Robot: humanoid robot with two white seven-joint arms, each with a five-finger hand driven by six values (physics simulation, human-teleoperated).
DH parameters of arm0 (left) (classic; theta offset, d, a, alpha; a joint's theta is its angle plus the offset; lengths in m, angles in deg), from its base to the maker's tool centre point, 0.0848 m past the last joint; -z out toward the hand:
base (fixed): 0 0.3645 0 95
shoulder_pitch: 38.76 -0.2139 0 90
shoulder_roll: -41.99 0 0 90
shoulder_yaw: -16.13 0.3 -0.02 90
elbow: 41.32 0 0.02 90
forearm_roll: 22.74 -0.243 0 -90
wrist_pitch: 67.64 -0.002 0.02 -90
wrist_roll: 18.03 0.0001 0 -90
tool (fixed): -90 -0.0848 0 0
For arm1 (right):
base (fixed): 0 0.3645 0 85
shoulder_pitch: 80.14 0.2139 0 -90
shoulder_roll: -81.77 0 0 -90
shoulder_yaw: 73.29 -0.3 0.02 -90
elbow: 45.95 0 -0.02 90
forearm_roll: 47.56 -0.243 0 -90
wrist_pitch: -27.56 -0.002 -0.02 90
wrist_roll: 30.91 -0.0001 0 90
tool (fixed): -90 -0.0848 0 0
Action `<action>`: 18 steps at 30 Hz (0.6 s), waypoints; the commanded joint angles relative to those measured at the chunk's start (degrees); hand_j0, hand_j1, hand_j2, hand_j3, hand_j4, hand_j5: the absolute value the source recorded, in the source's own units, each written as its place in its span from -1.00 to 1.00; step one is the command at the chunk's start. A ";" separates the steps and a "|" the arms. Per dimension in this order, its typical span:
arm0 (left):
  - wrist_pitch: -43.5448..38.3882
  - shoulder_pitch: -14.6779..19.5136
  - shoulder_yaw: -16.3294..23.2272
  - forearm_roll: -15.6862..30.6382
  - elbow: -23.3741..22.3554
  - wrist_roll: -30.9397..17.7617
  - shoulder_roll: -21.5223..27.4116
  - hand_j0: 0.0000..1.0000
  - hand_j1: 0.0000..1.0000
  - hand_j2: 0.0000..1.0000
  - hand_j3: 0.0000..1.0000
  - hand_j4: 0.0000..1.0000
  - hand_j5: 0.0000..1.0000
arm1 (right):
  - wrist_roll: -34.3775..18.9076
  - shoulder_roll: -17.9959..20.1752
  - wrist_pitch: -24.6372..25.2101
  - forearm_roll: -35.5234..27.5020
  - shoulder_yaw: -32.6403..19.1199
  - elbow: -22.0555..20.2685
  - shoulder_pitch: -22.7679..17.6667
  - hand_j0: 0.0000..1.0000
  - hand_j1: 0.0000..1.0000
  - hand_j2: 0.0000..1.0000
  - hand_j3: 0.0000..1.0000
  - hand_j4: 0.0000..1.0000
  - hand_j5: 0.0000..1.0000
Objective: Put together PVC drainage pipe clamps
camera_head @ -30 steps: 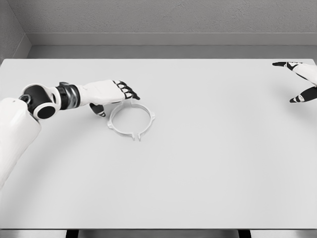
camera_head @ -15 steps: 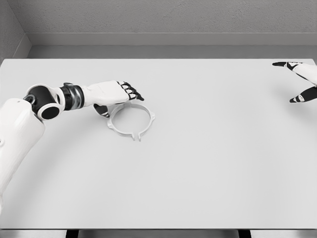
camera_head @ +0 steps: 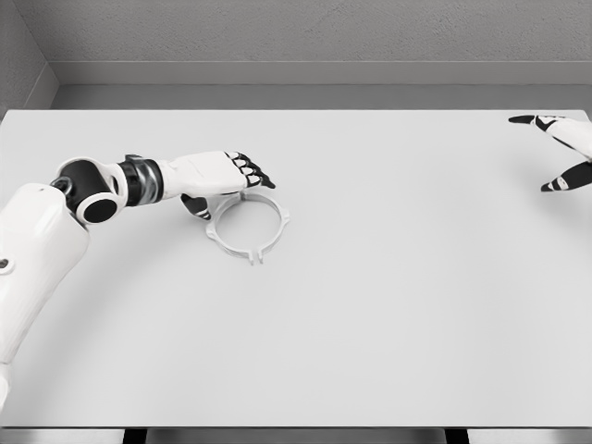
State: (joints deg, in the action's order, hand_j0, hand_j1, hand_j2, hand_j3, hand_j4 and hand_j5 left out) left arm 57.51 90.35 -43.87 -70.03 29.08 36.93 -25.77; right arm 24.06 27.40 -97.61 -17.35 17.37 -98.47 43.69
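- Left hand [camera_head: 225, 172] reaches in from the lower left on a white arm with a black-and-white jointed wrist, palm down, low over the tabletop [camera_head: 388, 305].
- Its fingers [camera_head: 256, 173] are extended and slightly bent, their dark tips lying just beyond the top rim of the pipe clamp [camera_head: 247, 225]; the thumb [camera_head: 196, 207] hangs below the palm, just outside the clamp's left edge.
- That hand is relaxed and not closed around anything; whether the fingertips actually touch the rim cannot be told from this view.
- The pipe clamp is a thin white ring lying flat on the tabletop, left of the middle, with small tabs sticking out at its right side and a pair of short prongs at its lower edge.
- Part of the ring's upper left arc is hidden beneath the hand; the rest is in plain view, with bare tabletop showing through its centre.
- Right hand [camera_head: 564, 151] shows at the far right edge near the tabletop's back corner, well apart from the clamp, only partly in frame.
- Two of its dark-tipped fingers are spread wide, one pointing left, one angled down and left, and it holds nothing.
- A grey wall [camera_head: 296, 37] runs behind the tabletop.
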 commanded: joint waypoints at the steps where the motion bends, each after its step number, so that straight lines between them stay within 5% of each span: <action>1: -0.15 0.00 -0.03 0.27 0.00 0.03 -0.18 1.00 1.00 1.00 1.00 1.00 1.00 | 0.03 0.05 0.17 -0.42 -0.05 -0.03 0.00 1.00 1.00 1.00 1.00 1.00 1.00; 18: -0.15 0.97 -1.00 0.10 -0.08 0.03 2.02 1.00 1.00 1.00 1.00 1.00 1.00 | 0.03 0.05 0.17 -0.42 -0.05 -0.03 -0.18 1.00 1.00 1.00 1.00 1.00 1.00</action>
State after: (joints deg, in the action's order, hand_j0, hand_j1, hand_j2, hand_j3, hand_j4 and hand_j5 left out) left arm 57.51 91.23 -44.65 -70.18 29.01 36.93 -24.58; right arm 24.06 27.40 -97.61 -17.35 17.37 -98.47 43.52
